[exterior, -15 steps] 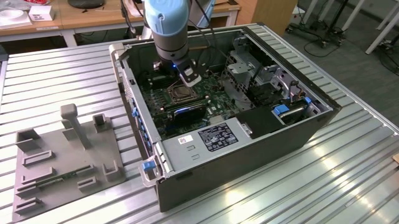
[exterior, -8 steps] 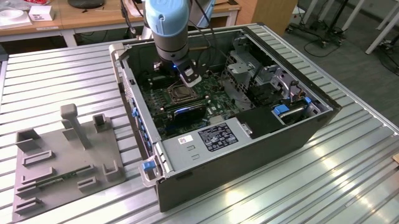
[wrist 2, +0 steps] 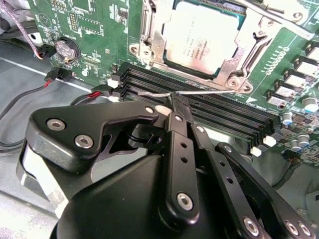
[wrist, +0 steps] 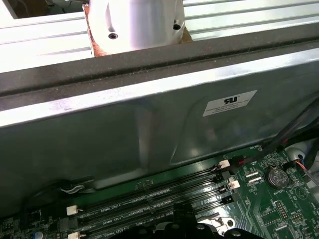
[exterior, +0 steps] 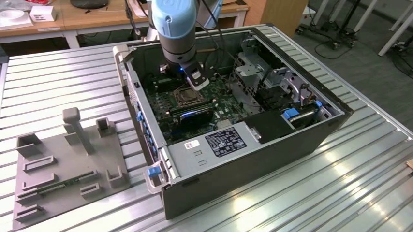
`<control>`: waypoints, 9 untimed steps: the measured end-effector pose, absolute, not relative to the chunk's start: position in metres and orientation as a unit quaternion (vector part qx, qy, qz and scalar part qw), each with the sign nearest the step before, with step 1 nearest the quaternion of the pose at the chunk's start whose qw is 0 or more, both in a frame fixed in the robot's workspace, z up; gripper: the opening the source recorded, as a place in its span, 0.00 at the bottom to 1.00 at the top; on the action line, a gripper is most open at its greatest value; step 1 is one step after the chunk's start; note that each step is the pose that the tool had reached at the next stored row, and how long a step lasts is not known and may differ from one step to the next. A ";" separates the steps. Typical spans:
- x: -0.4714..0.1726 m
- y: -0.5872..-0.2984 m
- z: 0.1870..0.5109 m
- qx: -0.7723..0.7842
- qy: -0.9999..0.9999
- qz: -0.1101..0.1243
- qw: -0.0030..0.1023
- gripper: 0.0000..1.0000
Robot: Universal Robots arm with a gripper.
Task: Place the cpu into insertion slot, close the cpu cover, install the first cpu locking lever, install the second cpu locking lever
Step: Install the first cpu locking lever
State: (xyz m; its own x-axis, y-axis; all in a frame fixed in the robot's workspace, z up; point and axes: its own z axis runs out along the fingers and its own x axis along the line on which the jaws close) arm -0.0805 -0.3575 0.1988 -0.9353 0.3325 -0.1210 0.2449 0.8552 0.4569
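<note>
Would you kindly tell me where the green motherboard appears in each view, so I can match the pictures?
Exterior view: the green motherboard lies inside the open black computer case, under the arm.
Second wrist view: it spreads beyond the black gripper.
First wrist view: it runs along the grey case wall.
Shared landmark: the long black memory slots, in both wrist views.

In the second wrist view: 1 cpu under 1 cpu cover, 4 black memory slots, 1 coin cell battery, and 2 thin locking levers. In the exterior view: 1 computer case, 1 grey fixture plate, 1 gripper.
</note>
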 end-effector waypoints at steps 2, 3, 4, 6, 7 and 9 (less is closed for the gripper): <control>-0.080 -0.358 0.198 0.151 0.958 0.223 0.098 0.11; -0.080 -0.358 0.198 0.151 0.958 0.223 0.098 0.11; -0.080 -0.357 0.197 0.151 0.958 0.223 0.098 0.11; -0.080 -0.357 0.197 0.151 0.958 0.223 0.098 0.11; -0.080 -0.357 0.197 0.151 0.958 0.223 0.098 0.11; -0.080 -0.356 0.196 0.151 0.958 0.223 0.098 0.11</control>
State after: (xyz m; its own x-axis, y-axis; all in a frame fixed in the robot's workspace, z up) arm -0.0797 -0.3559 0.1962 -0.9353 0.3324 -0.1210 0.2449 0.8553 0.4566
